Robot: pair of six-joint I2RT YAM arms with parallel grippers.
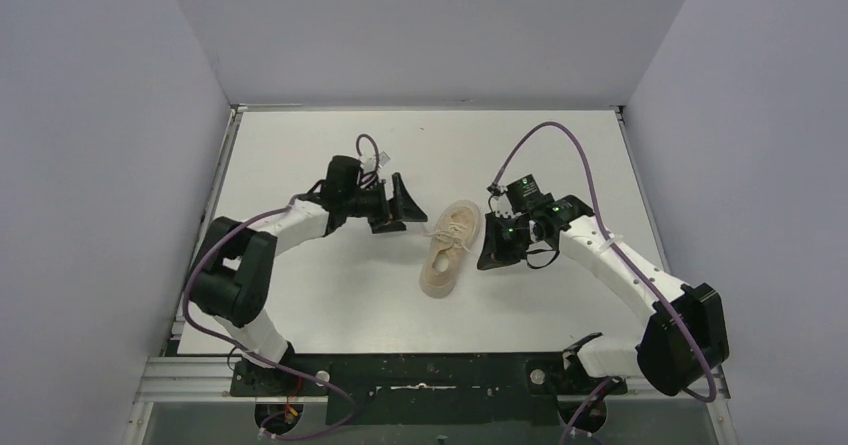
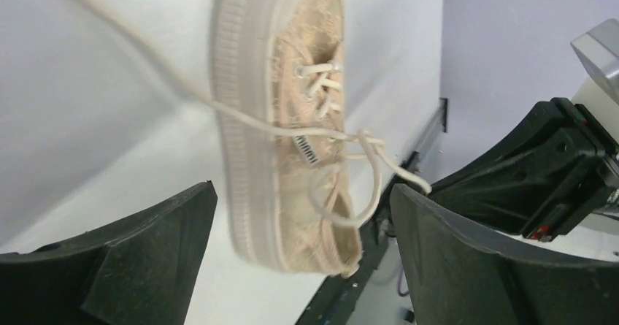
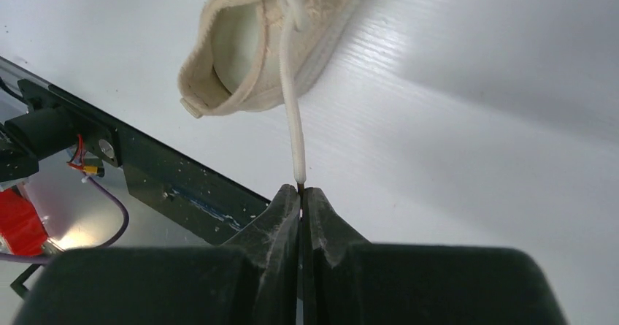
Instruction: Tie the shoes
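While the left end effector (image 1: pixel 400 212) stood wide open, its two black fingers (image 2: pixel 146 259) spread apart and gripping nothing, the right end effector (image 3: pixel 301 190) was pinched fully together on the tip of one lace (image 3: pixel 293 120). That lace ran straight from the shoe (image 1: pixel 450 250) down to the closed tips.

The shoe lay near the middle of the bench (image 1: pixel 330 295), between the two end effectors, just beside the right one and a little apart from the left. Its heel opening faced the arms' bases. Its upper was a coarse, woven cream fabric, slightly frayed at the collar. The pale sole wall carried fine vertical ribbing. The laces were thin, round cream cord. One formed a loose loop (image 2: pixel 350 193) over the tongue, and another trailed off, blurred, across the bench in the left wrist view.

Both sets of fingers were matte black and wedge-shaped, with a grainy surface. The bench top was white, with faint parallel ridges.
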